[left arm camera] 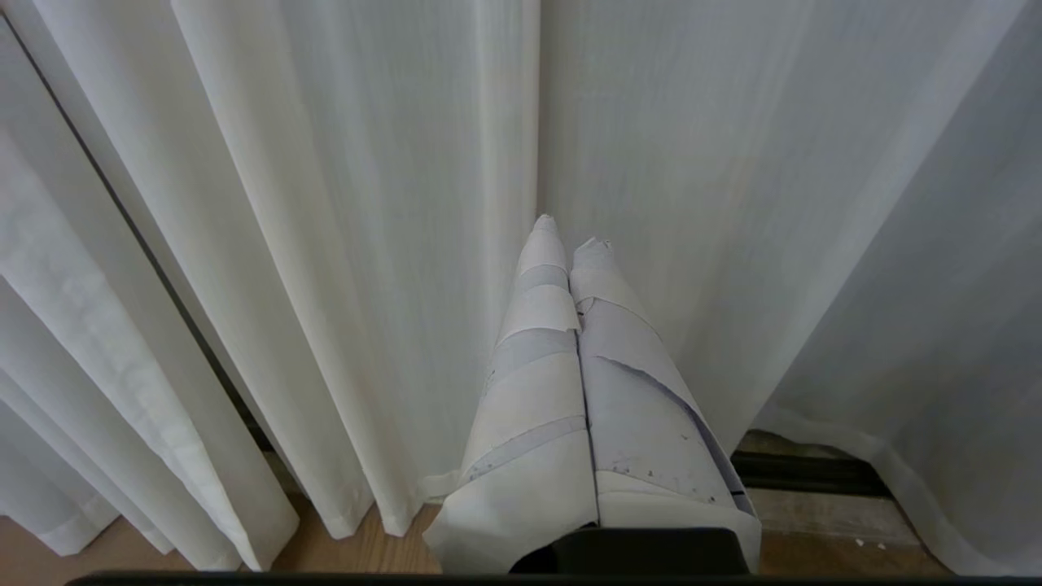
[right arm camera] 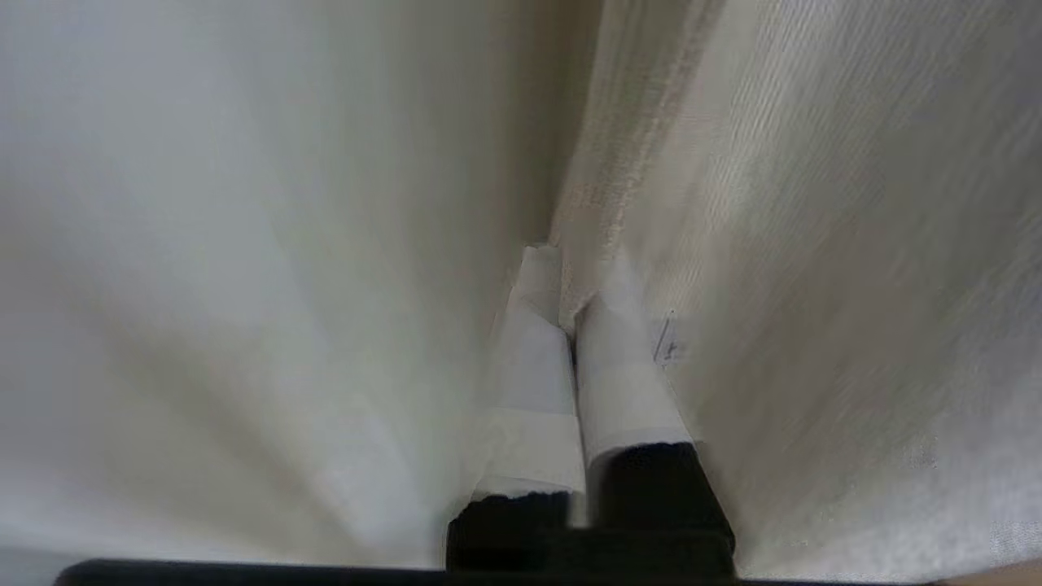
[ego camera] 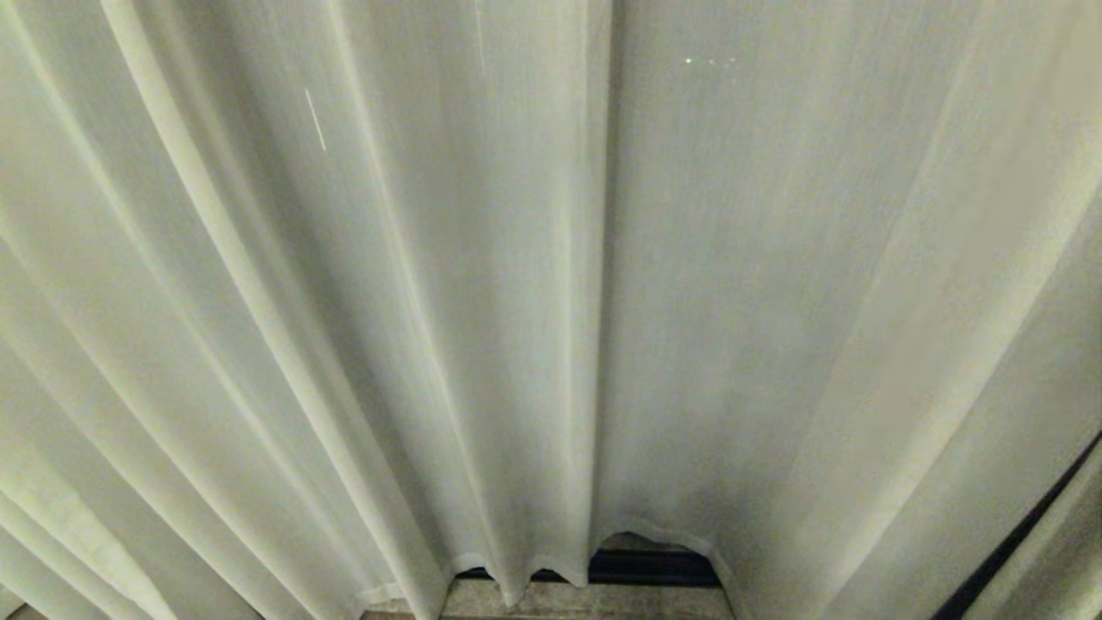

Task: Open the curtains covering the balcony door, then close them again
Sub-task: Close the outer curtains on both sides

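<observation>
Your head view is filled by the curtains [ego camera: 551,284], the pale sheer layer hanging in long pleats from top to bottom. Two panels meet at a vertical seam just right of centre. At the foot of that seam the hems lift a little and you see a dark strip of door track [ego camera: 654,567] on a grey sill [ego camera: 594,600]. A dark sliver also shows at the lower right edge, between folds. No glass or handle of the door is visible; the fabric covers it. Neither arm is in the head view.

Your left gripper [left arm camera: 568,232] is clenched, its two taped fingers [left arm camera: 537,391] pressed together and holding nothing. It points at the seam of the sheer, low down near the hems, with wood floor [left arm camera: 358,553] and the track below. You cannot tell whether the tips touch the fabric.

Your right gripper [right arm camera: 570,281] is pushed in among the fabric, sheer on one side and the coarser cream weave [right arm camera: 814,244] on the other. A fold of the weave lies between its taped fingertips [right arm camera: 537,277]. The fingers sit close together; you cannot tell whether they are gripping the fold or easing off it.
</observation>
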You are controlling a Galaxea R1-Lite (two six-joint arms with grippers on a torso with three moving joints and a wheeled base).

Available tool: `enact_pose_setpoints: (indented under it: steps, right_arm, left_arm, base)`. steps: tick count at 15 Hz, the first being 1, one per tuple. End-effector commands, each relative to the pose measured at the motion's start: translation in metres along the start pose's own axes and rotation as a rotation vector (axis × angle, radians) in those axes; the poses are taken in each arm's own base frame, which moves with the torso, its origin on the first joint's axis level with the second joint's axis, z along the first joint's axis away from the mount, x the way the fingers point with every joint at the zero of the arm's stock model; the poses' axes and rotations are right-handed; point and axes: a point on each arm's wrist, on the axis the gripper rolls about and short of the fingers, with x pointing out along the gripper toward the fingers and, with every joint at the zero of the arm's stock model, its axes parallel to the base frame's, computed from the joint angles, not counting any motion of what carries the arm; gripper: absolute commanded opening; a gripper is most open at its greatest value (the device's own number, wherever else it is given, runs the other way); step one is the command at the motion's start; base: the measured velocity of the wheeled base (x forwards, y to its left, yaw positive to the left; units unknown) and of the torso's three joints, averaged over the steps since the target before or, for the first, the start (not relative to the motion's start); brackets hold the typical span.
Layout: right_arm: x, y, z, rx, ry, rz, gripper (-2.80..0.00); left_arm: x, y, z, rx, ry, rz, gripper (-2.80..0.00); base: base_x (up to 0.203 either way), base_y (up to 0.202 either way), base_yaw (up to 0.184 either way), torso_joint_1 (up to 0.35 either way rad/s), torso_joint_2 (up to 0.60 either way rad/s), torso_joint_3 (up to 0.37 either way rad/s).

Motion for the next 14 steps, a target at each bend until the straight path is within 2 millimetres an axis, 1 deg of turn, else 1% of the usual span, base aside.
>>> enact_pose_setpoints:
  steps: [1, 5, 7, 12, 14]
  right_arm:
    - [0.002, -0.001, -0.003, -0.003, 0.009, -0.006, 0.0]
    - [-0.008, -0.003, -0.006, -0.008, 0.01, -0.006, 0.0]
    - [-0.021, -0.006, -0.013, -0.012, 0.009, -0.007, 0.0]
    - [-0.067, -0.017, -0.04, -0.047, -0.003, -0.008, 0.0]
    - [-0.087, -0.021, -0.057, -0.046, -0.014, -0.008, 0.0]
  left_arm:
    - [0.0, 0.0, 0.0, -0.001, -0.001, 0.0, -2.8]
    - [0.0, 0.0, 0.0, -0.001, -0.001, 0.0, -2.8]
    - [0.0, 0.0, 0.0, -0.001, -0.001, 0.0, -2.8]
    - [0.0, 0.0, 0.0, -0.001, -0.001, 0.001, -2.8]
    - [0.0, 0.0, 0.0, -0.001, -0.001, 0.001, -2.8]
  base:
    - [0.0, 0.0, 0.0, 0.0, 0.0, 0.0]
    - [0.0, 0.0, 0.0, 0.0, 0.0, 0.0]
    - [0.0, 0.0, 0.0, 0.0, 0.0, 0.0]
    - [0.0, 0.0, 0.0, 0.0, 0.0, 0.0]
    - [0.0, 0.0, 0.0, 0.0, 0.0, 0.0]
